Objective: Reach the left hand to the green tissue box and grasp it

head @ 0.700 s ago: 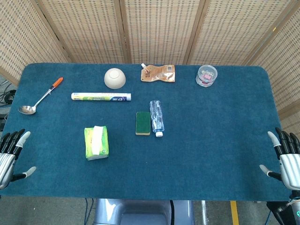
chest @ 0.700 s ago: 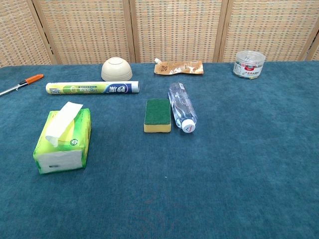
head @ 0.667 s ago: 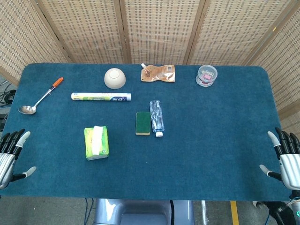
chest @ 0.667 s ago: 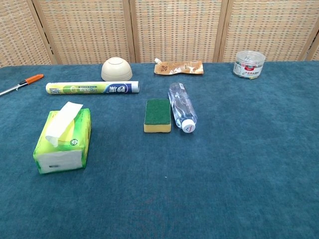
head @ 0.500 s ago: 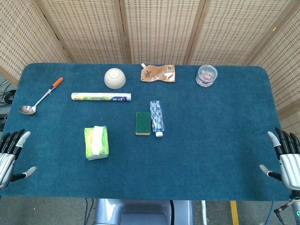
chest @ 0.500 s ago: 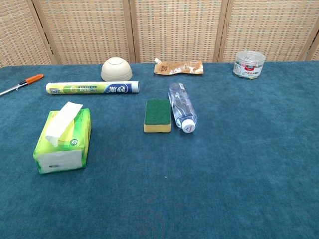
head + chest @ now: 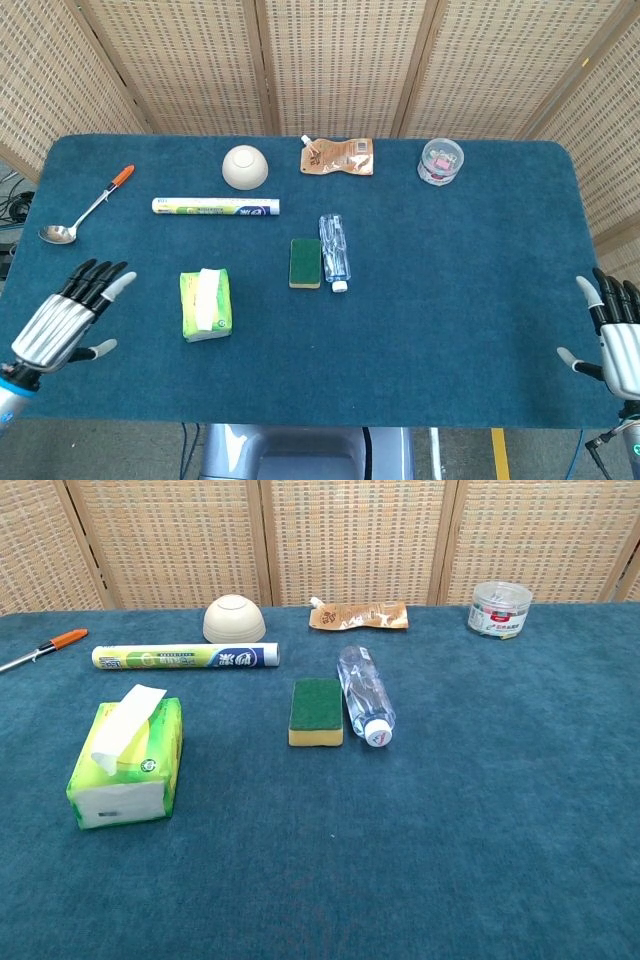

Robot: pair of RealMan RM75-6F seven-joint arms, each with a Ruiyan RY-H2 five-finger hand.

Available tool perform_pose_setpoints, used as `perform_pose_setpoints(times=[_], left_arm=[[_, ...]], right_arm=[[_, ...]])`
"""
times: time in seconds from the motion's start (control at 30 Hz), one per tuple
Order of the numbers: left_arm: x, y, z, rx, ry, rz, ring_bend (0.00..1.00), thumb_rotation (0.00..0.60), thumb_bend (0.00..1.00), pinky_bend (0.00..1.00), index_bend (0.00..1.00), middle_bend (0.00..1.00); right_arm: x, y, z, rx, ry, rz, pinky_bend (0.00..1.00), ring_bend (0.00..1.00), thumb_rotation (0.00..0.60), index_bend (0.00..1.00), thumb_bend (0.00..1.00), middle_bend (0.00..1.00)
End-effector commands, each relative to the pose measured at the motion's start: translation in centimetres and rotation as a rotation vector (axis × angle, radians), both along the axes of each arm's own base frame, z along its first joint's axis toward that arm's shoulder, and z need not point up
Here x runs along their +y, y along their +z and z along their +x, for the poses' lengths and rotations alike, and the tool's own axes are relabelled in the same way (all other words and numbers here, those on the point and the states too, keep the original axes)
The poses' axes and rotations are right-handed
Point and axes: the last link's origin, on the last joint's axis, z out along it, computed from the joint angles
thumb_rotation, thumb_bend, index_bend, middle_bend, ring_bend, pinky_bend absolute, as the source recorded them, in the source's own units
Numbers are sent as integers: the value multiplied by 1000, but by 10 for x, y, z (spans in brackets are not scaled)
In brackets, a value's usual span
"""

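green tissue box [image 7: 205,304] lying flat on blue cloth table [image 7: 450,260], left of centre, near front half, long axis running front to back, white tissue standing out of top slot. untouched, unheld, square on cloth.

progress judged as early: reach begun, grasp not started. left hand [image 7: 66,319] positioned over front-left part of table, left of box and slightly nearer front edge, well apart from it with bare cloth between. fingers [image 7: 95,277] spread and extended, pointing up and toward box side, thumb out to right; nothing held. hand absent from chest view, so height above cloth cannot be told.

remaining, as judged: travel rightward to bring palm over or beside box, close across narrow width, secure. soft carton likely to dent under hard squeeze; protruding tissue likely to snag if approached from top.

right hand [image 7: 616,340] at far right table edge, fingers spread and upright, holding nothing, far from box.

surroundings outward from box:
- printed tube [image 7: 215,206] lying crosswise behind box.
- green-and-yellow sponge [image 7: 305,262] to right, touching or just beside clear water bottle [image 7: 335,247] lying on side, cap toward front.
- upturned cream bowl [image 7: 245,166] behind tube.
- brown pouch [image 7: 338,157] at rear centre.
- clear round tub [image 7: 441,161] at rear right.
- ladle with orange handle tip [image 7: 86,208] at rear left, well clear of reach path.
- woven screen panels behind table.
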Motion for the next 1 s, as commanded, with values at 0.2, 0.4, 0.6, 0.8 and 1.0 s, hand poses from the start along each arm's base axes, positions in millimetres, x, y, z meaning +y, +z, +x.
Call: perform_pose_setpoints(times=[0.2, 0.4, 0.6, 0.8, 1.0], left_arm=[[46, -28, 19, 187, -174, -122, 0, 600, 265, 0, 165, 0], [65, -58, 28, 296, -183, -179, 0, 600, 273, 24, 199, 0], [73, -78, 40, 316, -214, -184, 0, 600, 305, 42, 215, 0], [76, -91, 56, 303, -232, -198, 0, 600, 393, 70, 218, 0], [76, -102, 60, 336, -233, -224, 0, 600, 394, 84, 220, 0]], right_arm=[[-2, 2, -3, -6, -14, -5, 0, 0, 600, 0, 0, 0], [-4, 3, -5, -11, -21, -2, 0, 0, 600, 0, 0, 0], [-4, 4, -5, -16, -23, -5, 0, 0, 600, 0, 0, 0], [-4, 5, -6, -18, -25, -5, 0, 0, 600, 0, 0, 0], [-5, 6, -7, -22, -29, -5, 0, 0, 600, 0, 0, 0]])
